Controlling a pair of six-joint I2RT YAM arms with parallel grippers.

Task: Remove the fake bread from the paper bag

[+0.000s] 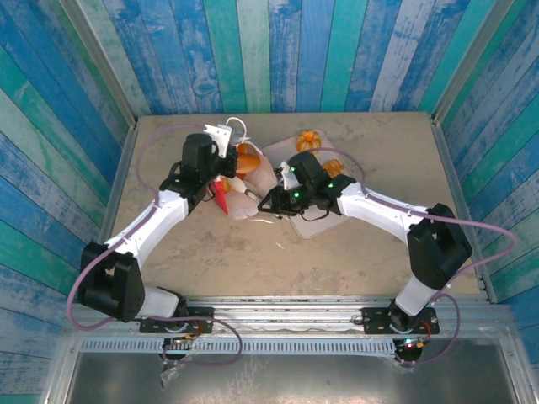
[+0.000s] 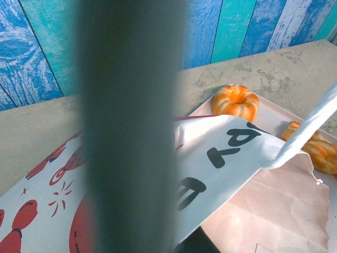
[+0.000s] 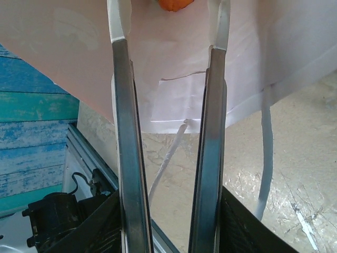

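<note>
The right gripper, jaws half open and empty, meets the paper bag. A piece of fake bread lies dead ahead, just past its tips. Whether the left gripper is closed, I cannot tell.

Black lettering on paper bag, illegible

Paper bag matt, creased; fake bread glossy (probably plastic); table rough, mottled, stone-like.
</note>
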